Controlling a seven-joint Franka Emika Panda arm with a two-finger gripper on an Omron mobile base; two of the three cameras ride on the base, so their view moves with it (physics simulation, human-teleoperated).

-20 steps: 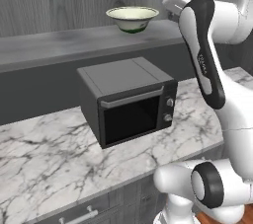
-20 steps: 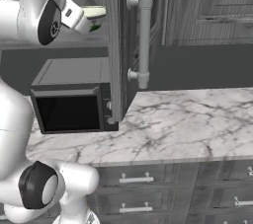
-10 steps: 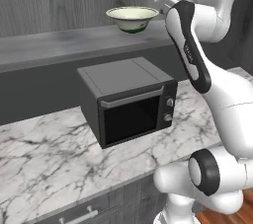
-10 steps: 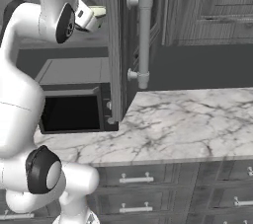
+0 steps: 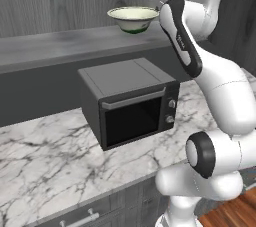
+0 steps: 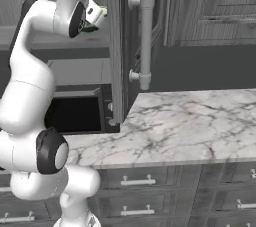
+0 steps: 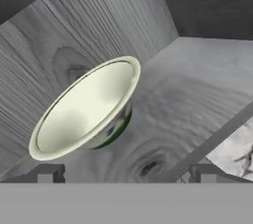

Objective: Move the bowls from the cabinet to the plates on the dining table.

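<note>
Since 1 second ago, the arm has swung its pincer (image 7: 126,174) toward the cream bowl (image 5: 133,19) at the upper centre of the left base view, on the cabinet (image 5: 65,46) shelf above the microwave (image 5: 131,102). Fingertips (image 7: 48,173) spread wide, grasping nothing.

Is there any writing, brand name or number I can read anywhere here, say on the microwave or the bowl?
None to read.
Microwave: two knobs, no legible label or brand.
Bowl: plain cream glaze with a green band, no text.
Cabinet and counter: only wood grain and marble veins.
</note>
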